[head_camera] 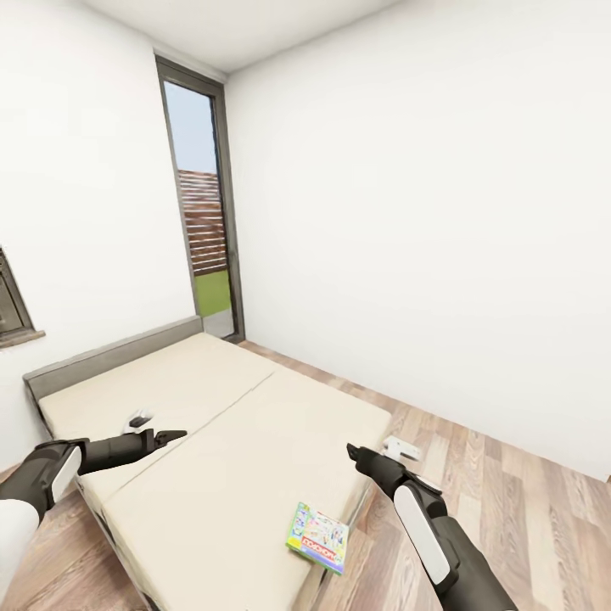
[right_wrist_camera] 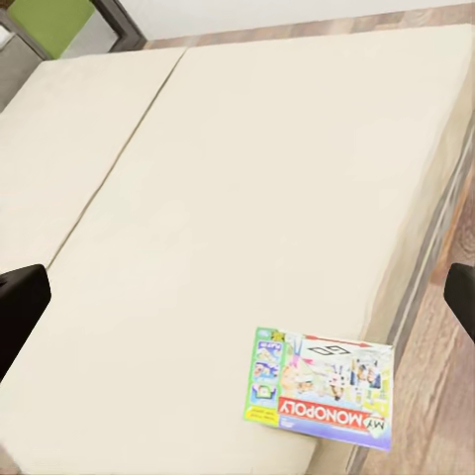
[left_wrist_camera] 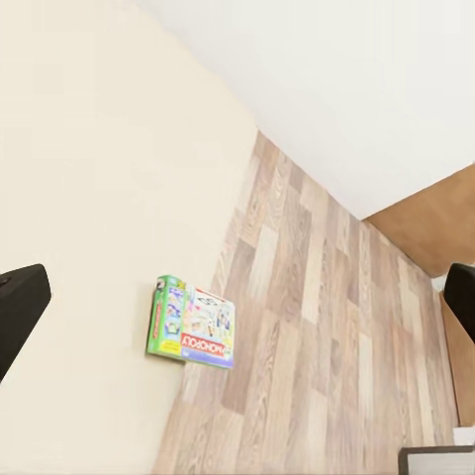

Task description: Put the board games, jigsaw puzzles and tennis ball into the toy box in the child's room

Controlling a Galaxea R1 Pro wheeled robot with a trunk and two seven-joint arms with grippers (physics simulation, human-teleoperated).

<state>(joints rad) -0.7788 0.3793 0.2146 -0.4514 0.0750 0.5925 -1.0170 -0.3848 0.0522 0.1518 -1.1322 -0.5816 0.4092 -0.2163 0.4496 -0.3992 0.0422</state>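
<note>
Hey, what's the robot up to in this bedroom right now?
The robot is facing the bed with both arms held out in front and nothing in either pincer. The left pincer hangs over the mattress and the right pincer near the bed's floor-side edge, both apparently open. One board game, a green-edged My Monopoly box, lies flat at the mattress edge, its corner just over the side, below the right pincer. Nothing has been picked up yet.

Green-edged board game [left_wrist_camera: 192, 323] flat at the bed [left_wrist_camera: 89, 198] edge, beside wood-plank floor [left_wrist_camera: 327, 327]
</note>
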